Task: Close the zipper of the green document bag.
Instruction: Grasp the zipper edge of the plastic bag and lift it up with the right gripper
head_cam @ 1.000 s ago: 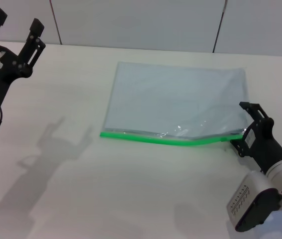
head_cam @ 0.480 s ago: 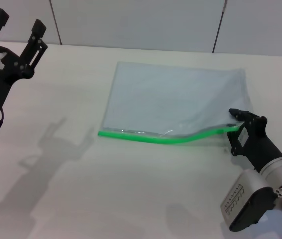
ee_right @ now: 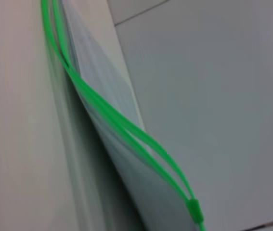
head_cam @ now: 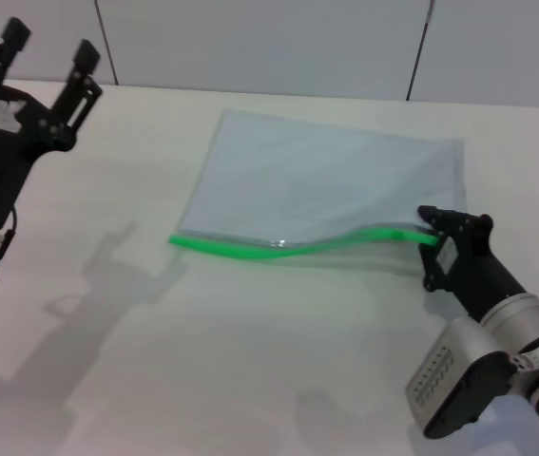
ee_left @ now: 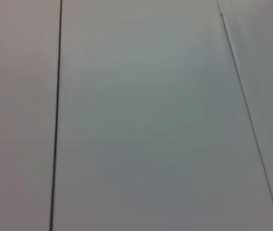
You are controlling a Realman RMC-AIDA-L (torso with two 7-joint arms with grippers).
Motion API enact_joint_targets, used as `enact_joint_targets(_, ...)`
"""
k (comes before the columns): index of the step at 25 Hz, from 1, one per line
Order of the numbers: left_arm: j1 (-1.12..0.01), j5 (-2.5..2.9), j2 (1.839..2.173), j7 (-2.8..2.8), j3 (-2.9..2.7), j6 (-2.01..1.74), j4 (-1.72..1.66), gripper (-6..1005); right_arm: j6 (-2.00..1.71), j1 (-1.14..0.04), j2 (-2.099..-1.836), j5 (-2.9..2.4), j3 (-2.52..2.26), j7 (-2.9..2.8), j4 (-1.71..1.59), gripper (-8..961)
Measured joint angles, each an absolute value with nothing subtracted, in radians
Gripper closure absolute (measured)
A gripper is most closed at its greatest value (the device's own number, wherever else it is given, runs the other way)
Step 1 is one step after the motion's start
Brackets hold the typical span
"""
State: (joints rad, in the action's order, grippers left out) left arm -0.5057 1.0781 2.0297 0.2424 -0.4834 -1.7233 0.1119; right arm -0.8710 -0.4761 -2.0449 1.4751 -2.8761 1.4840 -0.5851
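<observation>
The green document bag (head_cam: 326, 180) lies flat on the white table (head_cam: 250, 361), a translucent pale blue-grey pouch. Its bright green zipper (head_cam: 279, 249) runs along the near edge and bows upward toward the right end. There my right gripper (head_cam: 437, 239) is shut on the zipper, holding that corner slightly off the table. In the right wrist view the zipper's two strips (ee_right: 107, 115) stand apart along the bag (ee_right: 107, 91) and meet at the small slider (ee_right: 194, 210). My left gripper (head_cam: 48, 46) hangs open, raised at the far left, well away from the bag.
A grey panelled wall (head_cam: 269, 38) rises behind the table's far edge. The left wrist view shows only those wall panels (ee_left: 141, 120) with dark seams. The table's bare surface spreads in front of the bag and to its left.
My right gripper has moved left and a little farther back with the zipper end. The bag slid left and its green edge bowed more. The left arm shifted slightly right.
</observation>
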Motion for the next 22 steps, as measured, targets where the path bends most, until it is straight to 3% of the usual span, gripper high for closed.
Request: enact_joint_targets(22,-0.619,1.304,2.026,0.190,-0.777,-1.370,0.054,207,-0.812,-0.537,-2.040,1.454,-2.876,1.450,-0.687,904)
